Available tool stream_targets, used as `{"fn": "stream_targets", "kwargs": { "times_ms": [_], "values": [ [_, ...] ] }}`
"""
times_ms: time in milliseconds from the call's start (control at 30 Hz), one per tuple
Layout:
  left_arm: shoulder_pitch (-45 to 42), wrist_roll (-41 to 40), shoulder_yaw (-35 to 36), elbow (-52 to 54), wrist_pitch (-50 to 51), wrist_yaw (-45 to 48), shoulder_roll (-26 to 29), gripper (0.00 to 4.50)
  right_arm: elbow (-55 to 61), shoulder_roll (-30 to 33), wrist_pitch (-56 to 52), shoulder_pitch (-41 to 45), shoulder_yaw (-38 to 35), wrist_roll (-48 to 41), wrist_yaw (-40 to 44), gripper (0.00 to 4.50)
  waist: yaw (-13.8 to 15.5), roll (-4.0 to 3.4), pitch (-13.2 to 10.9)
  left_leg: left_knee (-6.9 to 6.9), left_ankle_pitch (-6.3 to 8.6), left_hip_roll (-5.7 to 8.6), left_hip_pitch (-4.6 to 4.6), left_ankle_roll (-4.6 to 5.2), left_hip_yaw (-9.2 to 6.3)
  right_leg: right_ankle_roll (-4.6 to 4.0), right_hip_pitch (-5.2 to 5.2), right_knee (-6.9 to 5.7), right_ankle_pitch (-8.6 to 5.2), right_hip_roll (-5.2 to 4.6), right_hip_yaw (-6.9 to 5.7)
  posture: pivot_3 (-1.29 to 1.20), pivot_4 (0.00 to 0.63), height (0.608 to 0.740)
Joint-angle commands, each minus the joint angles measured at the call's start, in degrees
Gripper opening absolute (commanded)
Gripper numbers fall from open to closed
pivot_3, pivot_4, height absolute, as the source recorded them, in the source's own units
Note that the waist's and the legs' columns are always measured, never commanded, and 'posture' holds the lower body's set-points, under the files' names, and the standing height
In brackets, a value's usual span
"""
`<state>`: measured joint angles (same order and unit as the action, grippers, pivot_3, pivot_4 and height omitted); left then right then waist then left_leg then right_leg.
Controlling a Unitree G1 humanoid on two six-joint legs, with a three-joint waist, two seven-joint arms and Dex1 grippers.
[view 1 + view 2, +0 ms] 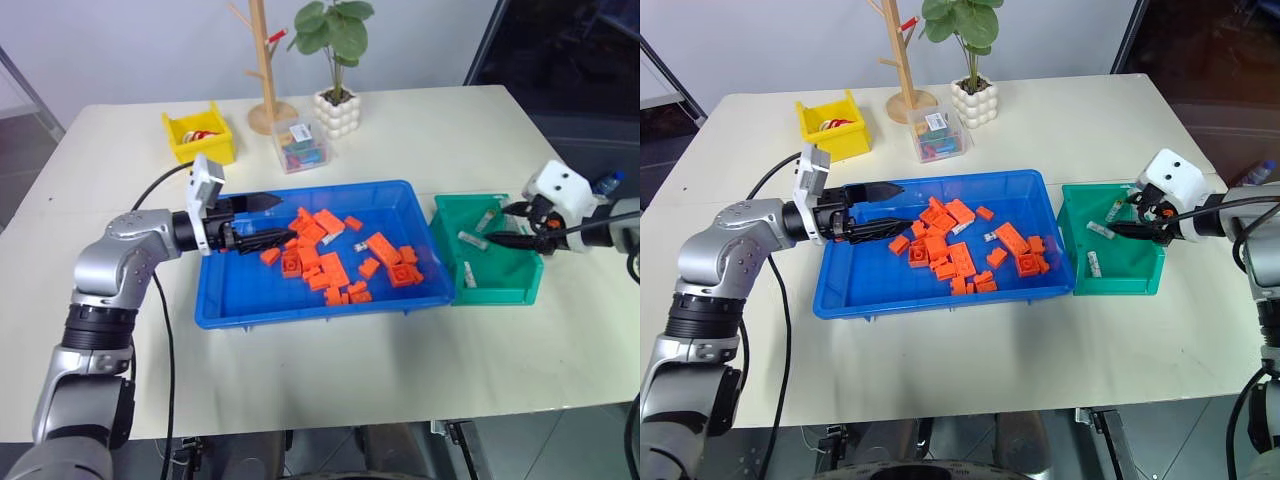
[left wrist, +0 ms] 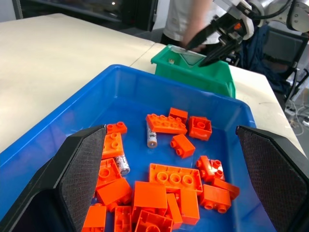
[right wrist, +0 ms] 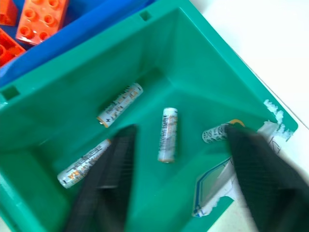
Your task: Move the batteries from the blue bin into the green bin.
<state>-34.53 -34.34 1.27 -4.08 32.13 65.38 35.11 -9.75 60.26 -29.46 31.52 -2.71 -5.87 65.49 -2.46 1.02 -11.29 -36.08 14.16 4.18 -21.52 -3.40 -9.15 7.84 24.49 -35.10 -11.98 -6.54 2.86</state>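
two open grippers, one over each bin

the right gripper hangs above the green bin, its two black fingers spread wide and holding nothing. below and between those fingers, four batteries lie flat on the bin's floor: one straight under the gap, two off toward one finger, and one just beside the other finger next to a torn paper label. the green bin sits touching the right end of the blue bin.

the left gripper reaches level over the left part of the blue bin, fingers parted and empty. ahead of it, between the fingertips' line of reach, a loose pile of orange bricks covers the bin's floor. two batteries still lie among them: one upright in the view beyond the nearest bricks, another close to the left-hand finger, half tucked against a brick.

beyond the left gripper, farther across the pale table, stand a yellow bin, a small clear box, a wooden stand and a potted plant.
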Motion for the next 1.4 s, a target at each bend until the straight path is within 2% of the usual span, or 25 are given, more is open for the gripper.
{"fn": "stream_targets", "kwargs": {
  "times_ms": [33, 167, 300, 633, 867, 1100, 1400],
  "values": [
    [0.09, -0.19, 1.96, 2.09, -0.54, -0.07, 1.16, 4.50, -0.01, 0.61, 1.15, 3.81, -0.02, 0.30, -0.94, 4.46, -0.09, 0.00, 0.00, 0.00, 0.00, 0.00, 0.00, 0.00, 0.00, 0.00, 0.00, 0.00, 0.00, 0.00, 0.00, 0.00, 0.150, 0.740],
    [1.01, -0.26, 2.58, 2.62, -0.56, -0.66, 1.82, 4.50, 0.12, -2.79, -1.44, 10.30, 0.75, -1.45, -2.77, 4.46, -0.27, 0.00, 0.00, 0.03, 0.00, -0.02, 0.02, 0.00, 0.00, 0.00, 0.00, 0.00, 0.00, 0.01, 0.00, 0.00, 0.150, 0.740],
    [2.25, 0.22, 3.00, 3.55, -0.62, -0.90, 3.17, 4.50, 2.80, -10.41, -7.65, 16.43, 2.12, -5.46, -4.18, 4.46, -0.18, 0.00, 0.00, 0.05, 0.00, -0.04, 0.03, 0.00, -0.02, 0.00, 0.01, -0.01, 0.00, 0.04, 0.00, 0.00, 0.150, 0.740],
    [7.01, 0.74, 5.91, 7.33, -0.15, -1.91, 8.66, 4.50, -0.12, -27.92, -2.24, 16.54, 10.50, -2.83, -11.99, 4.46, -0.08, 0.01, 0.01, 0.08, -0.01, 0.00, -0.04, -0.01, -0.12, -0.01, 0.07, 0.00, 0.01, 0.03, -0.02, 0.00, 0.150, 0.740],
    [12.02, -1.58, 9.27, 13.25, 2.48, -5.82, 8.70, 4.50, -7.10, -38.90, -4.95, 19.78, 11.69, -4.21, -15.86, 4.46, -0.12, 0.01, 0.00, 0.09, -0.01, -0.02, 0.00, -0.02, -0.14, -0.02, 0.11, -0.06, 0.01, 0.06, -0.02, 0.00, 0.150, 0.740],
    [15.02, -3.24, 10.74, 17.08, 3.93, -8.96, 8.03, 4.50, -18.44, -42.53, -5.00, 23.13, 12.59, -1.78, -19.44, 4.46, 0.04, 0.01, 0.00, 0.08, -0.02, 0.00, 0.00, -0.03, -0.16, -0.04, 0.10, -0.07, 0.02, 0.06, -0.02, 0.00, 0.150, 0.740],
    [15.85, -4.06, 10.61, 19.43, 4.43, -9.49, 8.93, 4.50, -21.79, -42.45, -3.63, 23.49, 13.57, 0.28, -18.31, 4.46, -0.31, 0.01, 0.00, 0.11, -0.02, -0.02, 0.01, -0.03, -0.15, -0.04, 0.12, -0.09, 0.02, 0.09, -0.02, 0.00, 0.150, 0.740]
  ]
}}
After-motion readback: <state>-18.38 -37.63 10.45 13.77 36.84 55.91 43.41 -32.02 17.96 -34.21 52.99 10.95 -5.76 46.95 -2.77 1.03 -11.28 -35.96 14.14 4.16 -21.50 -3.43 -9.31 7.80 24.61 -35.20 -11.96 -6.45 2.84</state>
